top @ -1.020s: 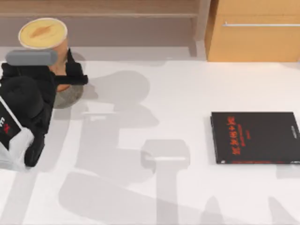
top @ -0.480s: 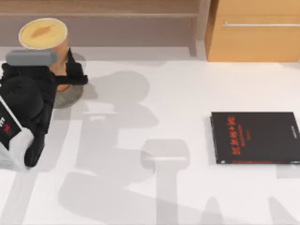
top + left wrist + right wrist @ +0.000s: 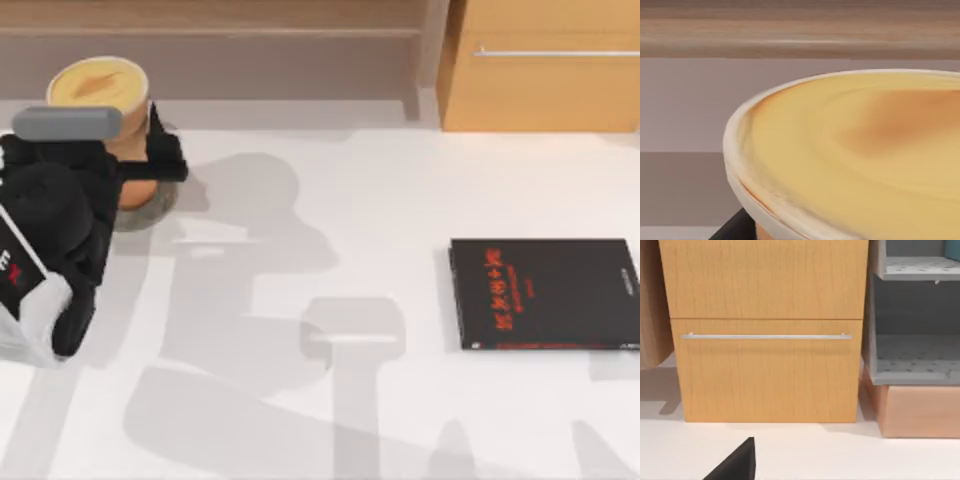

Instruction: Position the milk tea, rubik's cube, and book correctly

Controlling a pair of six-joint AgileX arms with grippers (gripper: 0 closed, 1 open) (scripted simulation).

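Now the cup (image 3: 100, 85) sits a little farther right and lower in the top view than it did a moment ago, its creamy lid having slid toward the grey disc (image 3: 150, 205), so the left arm seems to be letting it go onto that disc. That reads as the placing step for the milk tea nearing its end, though I cannot tell whether the cup's base touches the disc yet, since the arm hides part of it. The left gripper (image 3: 125, 170) is at the far left of the table, its dark fingers (image 3: 160, 155) opening around the cup's orange side below the lid. The cup stands upright at the far-left corner, just in front of the low wooden shelf (image 3: 220, 30). It is a tapered orange-tan body under a wide yellow top with a darker tan smear at the middle; the left wrist view shows that top (image 3: 860, 150) close up, with a pale rim. The black book (image 3: 545, 293) with red lettering lies flat on the right side of the table, well apart from the cup, in front of the drawer unit (image 3: 545, 65). The right wrist view faces that drawer (image 3: 765, 335) and a grey shelf (image 3: 915, 315) beside it; whether the right gripper is spread or pressed together I cannot tell.
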